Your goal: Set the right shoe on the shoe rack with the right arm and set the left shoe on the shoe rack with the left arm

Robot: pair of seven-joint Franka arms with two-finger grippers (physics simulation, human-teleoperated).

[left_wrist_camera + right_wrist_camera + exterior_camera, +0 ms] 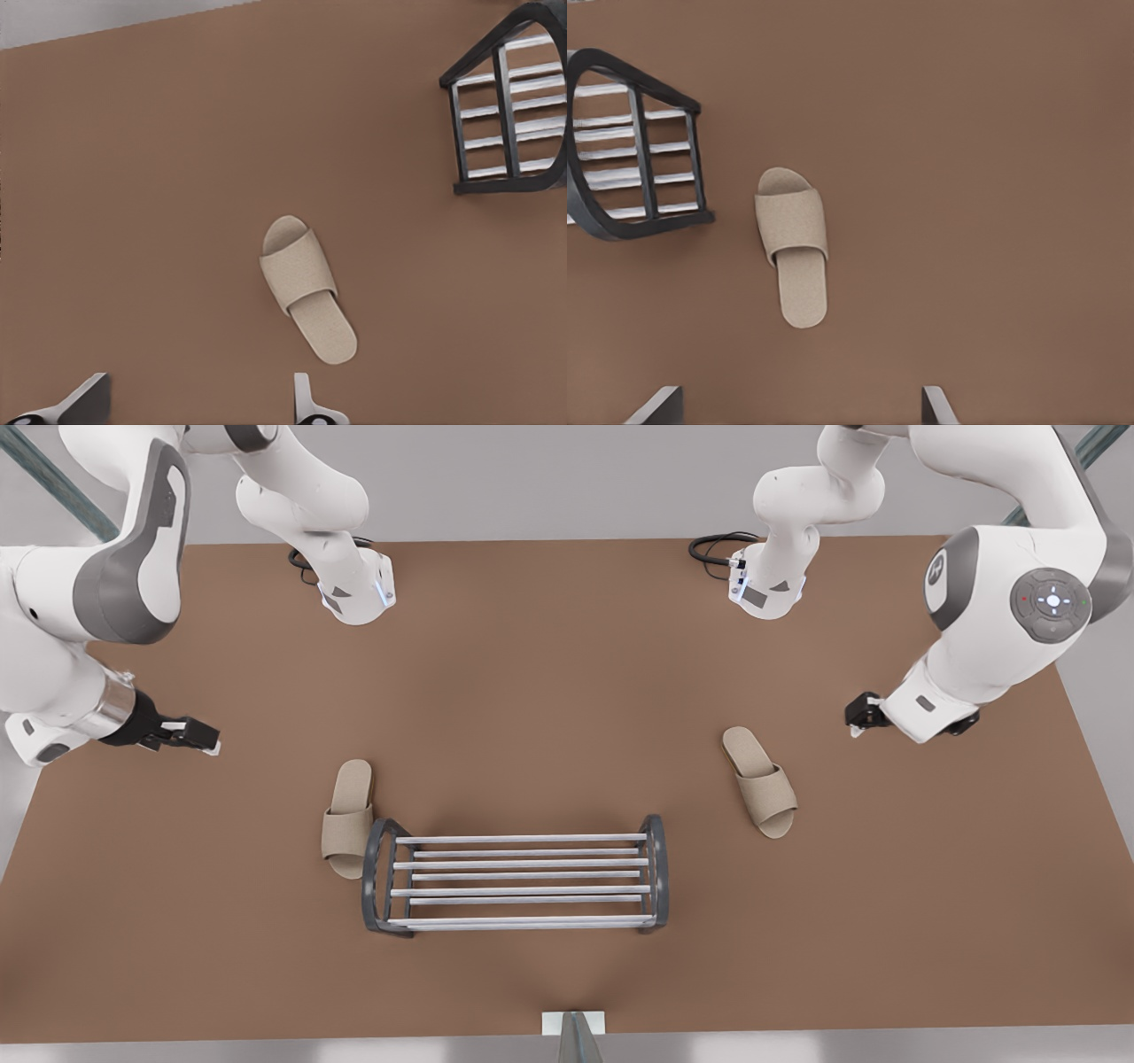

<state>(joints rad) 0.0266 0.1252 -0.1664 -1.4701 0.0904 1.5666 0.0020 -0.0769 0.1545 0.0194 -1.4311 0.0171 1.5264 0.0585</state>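
The shoe rack [523, 838], dark grey arched ends joined by silver rods, stands on the brown table near its front. A beige slipper, the right shoe [345, 819] [793, 252], lies flat beside the rack's end on the front view's left. My right gripper [209, 741] [797, 407] hovers open above and apart from it, nothing held. The left shoe [759, 779] [306, 283] lies flat on the front view's right, well apart from the rack [461, 133]. My left gripper [856, 721] [195, 403] is open above the table beyond that shoe.
Both arm bases [354, 589] [769, 584] stand at the table's far edge with black cables [713, 545] beside them. The brown table [567, 691] is bare between the shoes and the bases. A small white bracket [574, 1023] sits at the front edge.
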